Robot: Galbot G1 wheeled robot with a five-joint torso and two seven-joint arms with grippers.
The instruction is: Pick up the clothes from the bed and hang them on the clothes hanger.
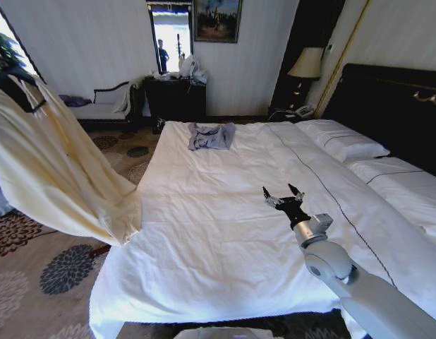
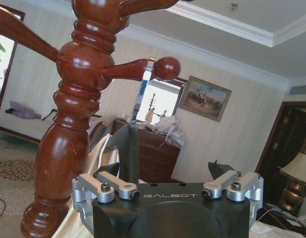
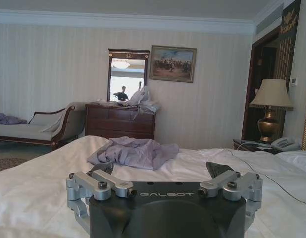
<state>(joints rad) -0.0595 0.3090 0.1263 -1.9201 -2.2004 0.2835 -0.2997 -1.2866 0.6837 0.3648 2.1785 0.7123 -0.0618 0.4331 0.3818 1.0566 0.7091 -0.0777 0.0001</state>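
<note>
Cream thin-fabric shirt with long sleeves (image 1: 59, 176) hangs off to the left of the wide white-duvet bed (image 1: 225, 240), its lower hem draped against the bed's left edge near the foot corner. Its top sits on a black triangular hanger (image 1: 24, 88), only a dark shoulder of which shows above the fabric. In the left wrist view the left gripper (image 2: 169, 173) is close beside the dark red turned-wood stand (image 2: 69, 129), jaws apart; a thin bluish metal strip (image 2: 143, 96), likely the hanger hook, runs up to the stand's knobbed peg (image 2: 153, 68). Whether the hook is seated on the peg or just touching it, cannot tell. Cream fabric shows just under the left gripper.

Small grey-blue garment (image 1: 211, 135) lies crumpled on the bed toward the far end, well apart from the shirt.

Right gripper (image 1: 284, 198) hovers over the bed's middle-right, near the thin dark seam line (image 1: 324, 191), jaws apart and empty, pointing toward the grey-blue garment.

Judgement: the hanging step looks at its end, with the shirt off the bed and on the hanger at the stand. Next move likely calls for checking that the hook holds on the peg, then backing the left gripper away without snagging the fabric.
</note>
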